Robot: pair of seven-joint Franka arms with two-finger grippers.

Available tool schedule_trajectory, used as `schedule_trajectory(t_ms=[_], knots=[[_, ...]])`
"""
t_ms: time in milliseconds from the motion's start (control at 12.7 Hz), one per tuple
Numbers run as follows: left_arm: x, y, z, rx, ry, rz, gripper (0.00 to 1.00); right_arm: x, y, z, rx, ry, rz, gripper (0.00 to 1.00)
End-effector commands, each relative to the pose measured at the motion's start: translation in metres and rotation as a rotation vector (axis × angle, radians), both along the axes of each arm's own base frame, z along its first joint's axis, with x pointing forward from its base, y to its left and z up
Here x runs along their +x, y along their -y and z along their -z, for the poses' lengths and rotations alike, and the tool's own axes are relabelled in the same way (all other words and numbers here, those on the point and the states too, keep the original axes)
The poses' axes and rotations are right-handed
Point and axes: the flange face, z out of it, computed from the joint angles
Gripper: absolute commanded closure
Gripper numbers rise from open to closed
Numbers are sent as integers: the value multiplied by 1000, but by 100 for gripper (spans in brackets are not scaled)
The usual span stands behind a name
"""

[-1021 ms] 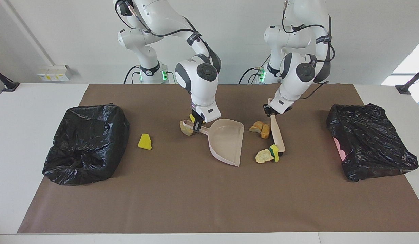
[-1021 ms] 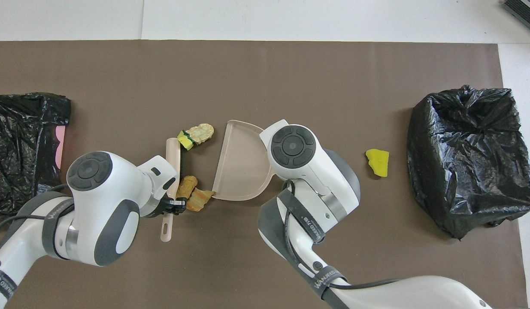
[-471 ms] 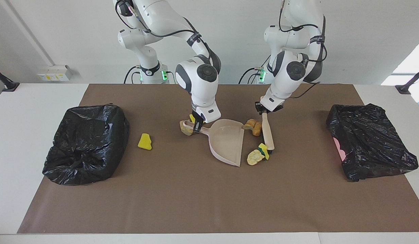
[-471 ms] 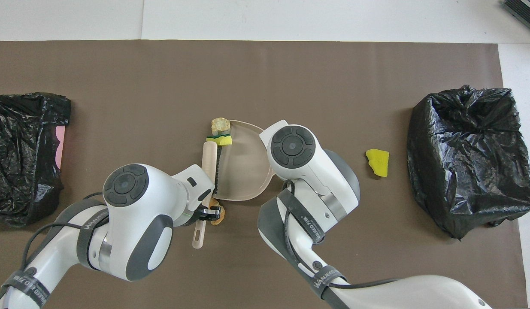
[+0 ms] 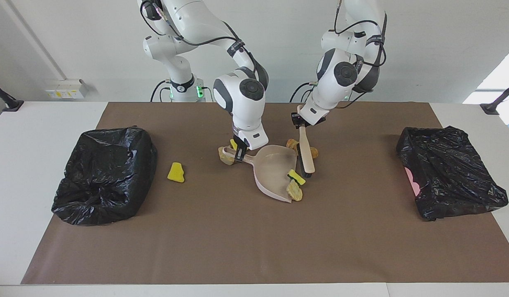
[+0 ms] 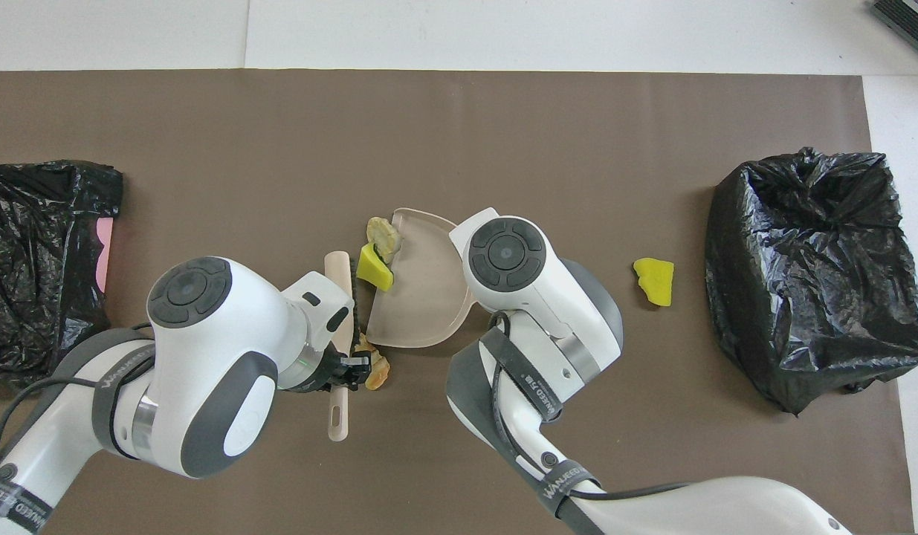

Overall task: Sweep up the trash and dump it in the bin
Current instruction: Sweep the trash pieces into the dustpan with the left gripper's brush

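Observation:
My right gripper [image 5: 239,152] is shut on the handle of the pale pink dustpan [image 5: 275,170], which is tilted, its handle held up off the mat; the wrist hides this gripper from overhead. My left gripper [image 5: 299,120] is shut on the handle of the brush [image 5: 307,156], whose head stands at the pan's open mouth. A green-edged yellow sponge [image 5: 296,176] and a tan lump [image 5: 294,191] sit on the pan's lip. Two brown lumps [image 5: 292,144] lie by the brush at the pan's corner nearer the robots. A tan lump [image 5: 224,156] lies beside the pan's handle.
A loose yellow piece [image 5: 176,172] lies between the pan and the black-bagged bin [image 5: 104,175] at the right arm's end. A second black-bagged bin [image 5: 450,171] with something pink at its edge stands at the left arm's end. Brown paper [image 5: 238,247] covers the table.
The left arm has dragged the brush toward the dustpan, pushing the green-edged sponge and a tan lump onto its lip and the brown lumps to its corner. The right arm has held still.

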Motion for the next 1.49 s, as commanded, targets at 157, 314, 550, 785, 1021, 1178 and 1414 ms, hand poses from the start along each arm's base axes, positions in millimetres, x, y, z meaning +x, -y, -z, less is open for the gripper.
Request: schedule_trajectory(t_ms=[157,314,550,785,1021,1178,1414], knots=[[-35,-19,-6,174,-141,-362,100,-2,-1,3,-6,15,-5,100],[-55,-27,5,226,-165,-468,100,0,1,3,-5,16,-17,100],[-56,-17,28,210,-102,-516,100,0,4,3,-16,5,-115,100],[-53,9,46,153,-14,-444,100,5,12,4,-58,2,-238,100],[-37,10,48,68,62,-265,100,9,19,4,-75,-1,-299,100],[-27,13,44,19,100,-125,100,8,19,6,-73,2,-300,100],[-1,26,34,-10,129,-93,100,8,20,6,-71,4,-298,100]])
